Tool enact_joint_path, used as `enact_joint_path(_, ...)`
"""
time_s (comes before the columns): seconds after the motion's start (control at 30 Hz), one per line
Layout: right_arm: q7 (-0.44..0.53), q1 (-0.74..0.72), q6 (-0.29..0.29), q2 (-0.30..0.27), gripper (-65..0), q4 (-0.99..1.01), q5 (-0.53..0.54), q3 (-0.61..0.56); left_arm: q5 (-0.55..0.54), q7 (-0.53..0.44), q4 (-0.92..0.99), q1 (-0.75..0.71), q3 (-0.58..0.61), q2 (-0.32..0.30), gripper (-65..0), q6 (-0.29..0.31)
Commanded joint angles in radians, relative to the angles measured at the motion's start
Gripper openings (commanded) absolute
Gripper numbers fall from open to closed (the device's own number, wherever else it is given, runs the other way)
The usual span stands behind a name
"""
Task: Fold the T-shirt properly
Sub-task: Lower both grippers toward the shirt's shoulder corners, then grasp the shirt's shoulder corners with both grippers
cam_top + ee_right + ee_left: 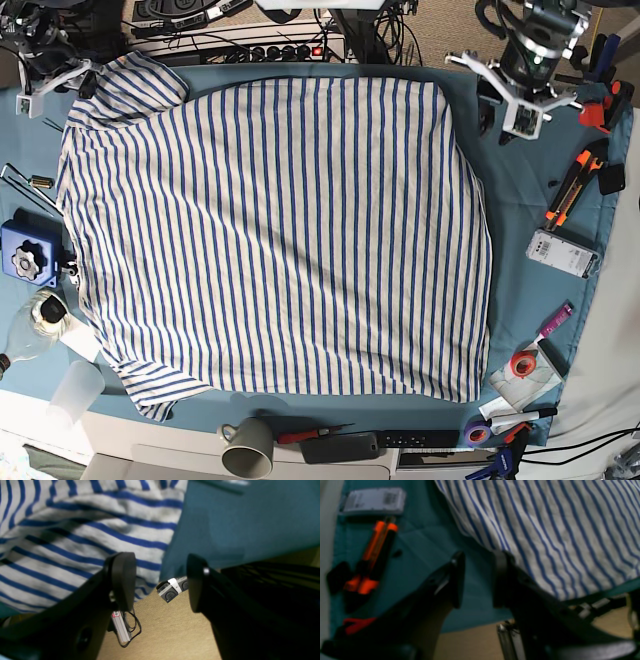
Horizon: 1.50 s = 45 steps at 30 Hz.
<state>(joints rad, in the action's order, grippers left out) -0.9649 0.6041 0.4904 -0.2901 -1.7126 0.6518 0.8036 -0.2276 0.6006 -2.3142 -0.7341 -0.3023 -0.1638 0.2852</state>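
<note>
Left gripper [476, 580] parted to a moderate gap, nothing between the black fingers [456, 577], only teal cloth [425, 545] showing through; right-hand finger just at the hem of the T-shirt [557, 535], contact not clear through the blur. Right gripper [162, 580] spread wide, empty, tan floor and the edge of the cloth visible in the gap; one finger [122, 580] overlapping striped fabric in the right wrist view, touching or merely above it cannot be told. In the base view, left gripper [522, 100] poised over bare cloth near the shirt's top right corner, right gripper [45, 85] at the top left, beside the bunched sleeve. T-shirt [270, 240] spread flat across the middle of the teal cloth [520, 220], covering most of it, stripes running from the far edge toward the near edge. Long axis across the table, left to right: sleeves at the left side, one crumpled at the far left corner, one trailing off at the near left corner; straight hem along the right side. Orange-and-black cutter [568, 190] and a small white boxed item [562, 253] on the cloth to the right of the shirt, well apart from both grippers; a grey mug [247, 450] at the near edge.
</note>
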Motion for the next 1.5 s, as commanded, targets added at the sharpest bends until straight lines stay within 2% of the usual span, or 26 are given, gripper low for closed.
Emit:
enact_joint_path(0.0,0.017,0.005,-0.001,-0.018,-33.0,-0.012,0.006,0.008,-0.037,-0.006,-0.017,0.009,-0.001,-0.005,-44.4,0.000)
enact_joint_path(0.1,0.017,0.005,-0.001,-0.018,-33.0,-0.012,0.006,0.008,-0.113,0.013,-0.006,0.040,-0.001,-0.005,-44.3,0.004)
enact_joint_path(0.27,0.012,0.005,-0.001,-0.018,-33.0,-0.012,0.006,0.009,-0.139,0.074,0.011,0.042,-0.001,-0.005,-44.3,0.004)
enact_joint_path(0.37,0.010,0.005,-0.001,-0.018,-33.0,-0.012,0.006,0.008,-0.164,0.074,0.058,0.046,-0.001,-0.005,-44.2,0.009)
enact_joint_path(0.47,0.007,0.005,-0.001,-0.018,-33.0,-0.012,0.006,0.009,-0.198,0.095,0.118,0.056,-0.001,-0.005,-39.5,0.058)
enact_joint_path(0.57,0.008,0.005,-0.001,-0.018,-33.0,-0.012,0.006,0.009,-0.246,0.119,0.157,0.055,-0.001,0.000,-34.5,0.057)
enact_joint_path(0.7,0.008,0.005,-0.001,-0.018,-33.0,-0.012,0.006,0.009,-0.291,0.118,0.160,0.062,-0.001,0.014,-34.5,0.061)
enact_joint_path(0.8,0.007,0.005,-0.001,-0.018,-33.0,-0.012,0.006,0.009,-0.312,0.126,0.163,0.080,0.002,0.014,-34.5,0.098)
enact_joint_path(0.9,0.006,0.005,-0.001,-0.018,-33.0,-0.012,0.006,0.009,-0.303,0.126,0.191,0.105,0.033,0.014,-34.5,0.090)
enact_joint_path(1.0,0.007,0.005,-0.001,-0.018,-33.0,-0.012,0.006,0.009,-0.248,0.125,0.248,0.129,0.085,0.014,-34.5,0.080)
enact_joint_path(1.23,0.008,0.005,-0.001,-0.018,-33.0,-0.012,0.006,0.009,-0.177,0.138,0.320,0.172,0.122,0.014,-34.5,-0.032)
enact_joint_path(1.47,0.021,0.005,0.000,-0.018,-33.0,-0.013,0.006,0.009,-0.176,0.170,0.320,0.172,0.122,0.014,-34.5,-0.034)
